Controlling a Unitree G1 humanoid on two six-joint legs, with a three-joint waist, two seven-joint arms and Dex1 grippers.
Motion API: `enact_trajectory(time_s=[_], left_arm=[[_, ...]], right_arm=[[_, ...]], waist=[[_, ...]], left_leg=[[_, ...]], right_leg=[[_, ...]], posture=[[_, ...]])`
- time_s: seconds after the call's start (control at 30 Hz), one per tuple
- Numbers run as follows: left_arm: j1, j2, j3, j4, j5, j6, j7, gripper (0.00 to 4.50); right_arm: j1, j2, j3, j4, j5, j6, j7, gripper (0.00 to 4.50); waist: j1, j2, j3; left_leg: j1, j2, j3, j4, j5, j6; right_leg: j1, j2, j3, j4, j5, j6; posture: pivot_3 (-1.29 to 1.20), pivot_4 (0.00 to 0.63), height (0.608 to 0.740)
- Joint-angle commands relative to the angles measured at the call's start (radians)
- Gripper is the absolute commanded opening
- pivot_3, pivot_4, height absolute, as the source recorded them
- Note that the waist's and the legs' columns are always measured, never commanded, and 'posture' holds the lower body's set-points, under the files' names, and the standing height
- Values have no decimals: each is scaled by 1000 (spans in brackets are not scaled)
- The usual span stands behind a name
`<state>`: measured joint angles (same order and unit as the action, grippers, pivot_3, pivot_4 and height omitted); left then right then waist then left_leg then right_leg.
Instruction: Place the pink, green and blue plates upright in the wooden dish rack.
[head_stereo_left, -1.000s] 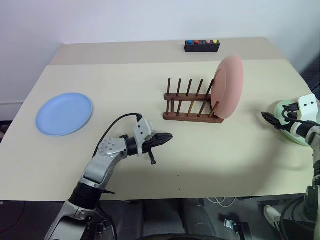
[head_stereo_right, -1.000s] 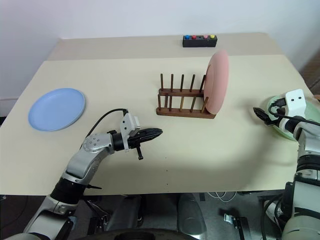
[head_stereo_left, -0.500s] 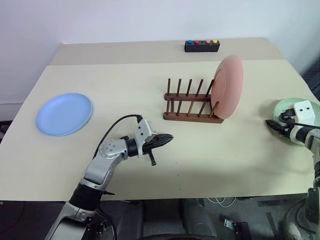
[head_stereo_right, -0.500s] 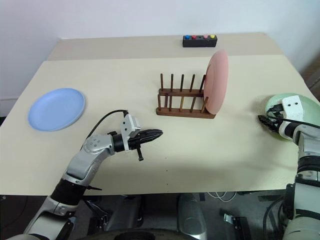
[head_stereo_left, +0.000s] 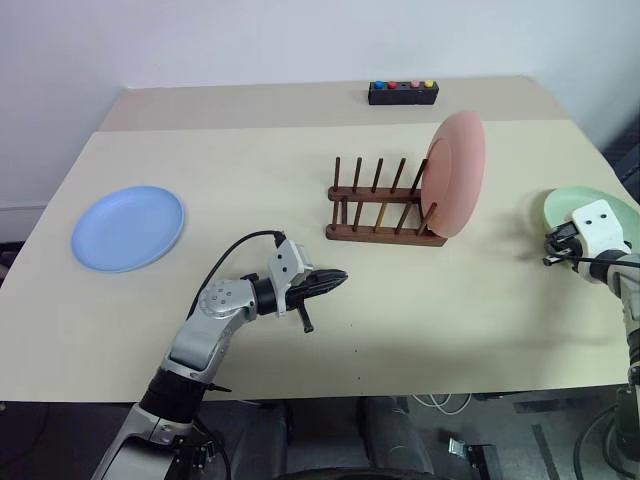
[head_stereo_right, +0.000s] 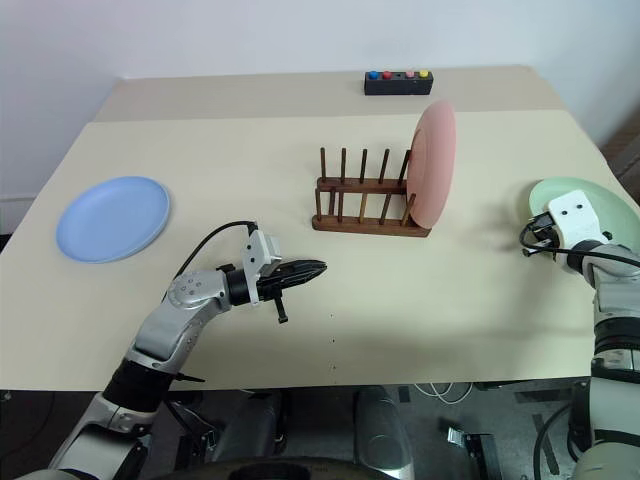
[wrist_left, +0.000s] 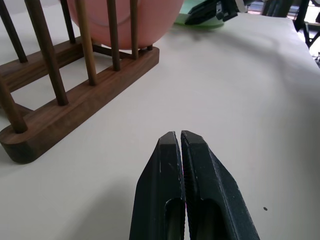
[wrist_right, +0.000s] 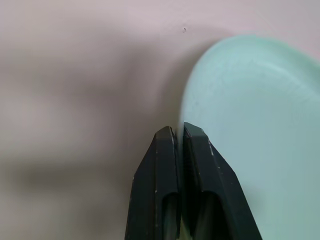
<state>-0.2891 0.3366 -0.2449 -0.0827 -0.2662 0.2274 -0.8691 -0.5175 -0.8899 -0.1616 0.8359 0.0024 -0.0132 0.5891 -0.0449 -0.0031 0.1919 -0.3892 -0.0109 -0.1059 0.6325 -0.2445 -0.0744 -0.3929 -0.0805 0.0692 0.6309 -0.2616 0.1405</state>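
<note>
— What has your right hand got?

— It's pinched shut on the near-left rim of the green plate, which lies at the right end of the counter. My left hand is closed on nothing, hovering near the middle.

— How will the plate handle?

— Light and stiff, I'd judge, but matte plastic can swivel in a rim pinch, so I'd hold deep over the lip.

— The others?

— Pink plate stands in the rack, rightmost slot; blue plate lies flat, far left.
</note>
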Motion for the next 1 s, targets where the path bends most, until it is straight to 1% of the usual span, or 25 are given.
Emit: enact_trajectory(time_s=[0.03,0.17,0.27,0.3,0.37,0.4,0.47,0.5,0.57,0.6,0.73,0.87,0.93,1.0], left_arm=[[-8,0,6,-34,-6,-10,-2,92],[-9,0,6,-34,-5,-11,0,92],[-12,-1,8,-29,-4,-14,0,92],[-13,-2,9,-28,-4,-15,0,92],[-14,-2,10,-26,-4,-16,0,92],[-14,-3,10,-27,-5,-16,1,92],[-15,-3,11,-27,-5,-17,2,92],[-14,-4,12,-28,-5,-17,2,92],[-9,-7,21,-34,-10,-20,10,92],[-7,-8,25,-37,-13,-21,13,92],[9,-15,78,-61,-55,-28,28,92],[18,-15,126,-90,-98,-17,37,92],[25,-7,164,-107,-123,-12,46,92],[32,8,186,-117,-132,-12,48,92]], right_arm=[[-64,-46,-16,-34,-49,-176,-114,43],[-155,-37,-46,-204,-11,-259,-122,43],[-206,-22,-45,-334,14,-276,-106,43],[-238,-4,-45,-405,51,-263,-87,43],[-284,38,-42,-543,154,-218,-32,43],[-288,63,-38,-628,232,-166,7,43],[-282,88,-40,-716,307,-96,47,43],[-279,110,-39,-794,394,-19,66,43],[-270,160,-28,-972,613,150,86,43],[-265,177,-29,-1031,686,210,89,43],[-209,269,-73,-1168,994,428,-14,43],[-139,313,-87,-1236,1115,521,-97,43],[-89,354,-87,-1261,1184,556,-163,43],[-44,389,-83,-1264,1204,574,-212,43]], waist=[[0,1,0],[-4,2,1],[0,2,1],[1,2,1],[2,2,1],[2,2,1],[4,2,1],[8,1,1],[10,1,1],[9,1,1],[10,1,1],[16,1,1],[20,1,1],[21,1,1]], left_leg=[[0,0,0,0,0,0],[0,0,1,-1,0,0],[0,0,0,-1,0,0],[-1,0,0,-1,0,0],[-1,0,0,-1,0,0],[-1,0,0,-1,0,0],[-1,0,-1,-1,0,0],[-1,0,-3,-1,0,0],[-2,0,-3,0,0,0],[-2,0,-3,0,0,0],[-2,0,-4,-1,0,0],[-2,0,-4,0,0,0],[-2,0,-4,0,0,0],[-2,1,-4,-1,0,0]], right_leg=[[0,0,0,0,0,0],[-1,0,1,0,0,0],[-2,0,0,1,0,0],[-2,0,0,1,0,0],[-2,0,0,1,0,0],[-2,0,0,1,0,0],[-2,0,-1,1,0,0],[-1,0,-2,1,0,0],[-1,0,-3,1,0,0],[-1,0,-2,1,0,0],[-1,0,-3,1,0,0],[-1,-1,-3,1,0,-1],[-1,0,-3,1,0,-1],[-2,0,-3,2,0,-1]], posture=[[0,150,734],[0,150,734],[0,150,734],[0,150,734],[0,150,734],[0,150,734],[0,150,734],[0,150,734],[0,150,734],[0,150,734],[0,150,734],[0,150,734],[0,150,734],[0,150,734]])
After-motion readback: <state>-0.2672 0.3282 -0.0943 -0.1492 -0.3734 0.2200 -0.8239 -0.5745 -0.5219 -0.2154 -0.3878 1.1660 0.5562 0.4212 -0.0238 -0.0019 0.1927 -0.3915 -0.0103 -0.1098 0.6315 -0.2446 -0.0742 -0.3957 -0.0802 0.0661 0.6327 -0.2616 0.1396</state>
